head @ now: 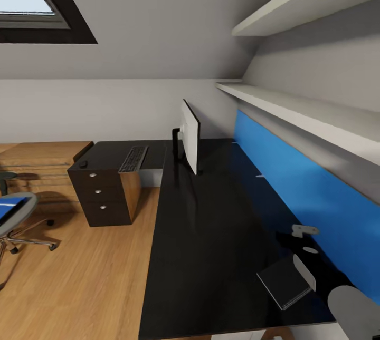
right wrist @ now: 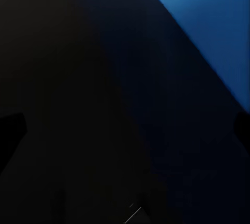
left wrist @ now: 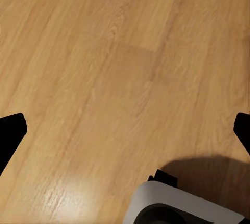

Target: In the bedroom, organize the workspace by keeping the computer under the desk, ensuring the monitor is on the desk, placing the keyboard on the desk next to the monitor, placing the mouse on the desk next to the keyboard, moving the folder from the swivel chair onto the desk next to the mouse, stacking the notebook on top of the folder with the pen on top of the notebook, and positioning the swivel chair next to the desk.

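Black bench (head: 211,255) along blue wall panel (head: 295,182): monitor (head: 190,137) upright, keyboard (head: 133,159) and mouse (head: 83,164) beyond. Left tool (left wrist: 125,130) fingers wide apart over wood floor (left wrist: 104,67); right tool (right wrist: 125,130) likewise apart.

Black gripper fingers (left wrist: 10,130), light grey rounded arm shell (head: 354,306).

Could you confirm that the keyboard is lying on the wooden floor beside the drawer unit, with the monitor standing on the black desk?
Not quite: the keyboard lies on the black desk top above the drawer unit, not on the floor. The head view shows this. The monitor does stand on the desk.
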Robot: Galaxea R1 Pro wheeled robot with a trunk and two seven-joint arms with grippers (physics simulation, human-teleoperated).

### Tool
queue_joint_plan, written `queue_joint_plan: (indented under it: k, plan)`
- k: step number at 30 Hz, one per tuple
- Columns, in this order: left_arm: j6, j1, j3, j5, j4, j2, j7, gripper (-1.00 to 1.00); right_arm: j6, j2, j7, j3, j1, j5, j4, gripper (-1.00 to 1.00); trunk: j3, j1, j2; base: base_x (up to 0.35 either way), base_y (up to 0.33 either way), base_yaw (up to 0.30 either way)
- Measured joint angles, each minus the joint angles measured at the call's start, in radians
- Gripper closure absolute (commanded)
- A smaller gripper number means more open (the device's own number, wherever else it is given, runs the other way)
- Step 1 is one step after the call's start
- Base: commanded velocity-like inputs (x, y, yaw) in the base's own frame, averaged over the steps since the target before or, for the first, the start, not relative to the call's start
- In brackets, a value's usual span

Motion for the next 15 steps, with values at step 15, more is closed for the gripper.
queue_joint_plan:
  k: [15]
  plan:
    - [0.001,0.0,0.015,0.045,-0.022,0.045,0.005,-1.0,0.004,-0.003,0.052,-0.005,0.0,-0.003,0.042,-1.0,-0.028,0.035,-0.063,0.005,-0.006,0.0]
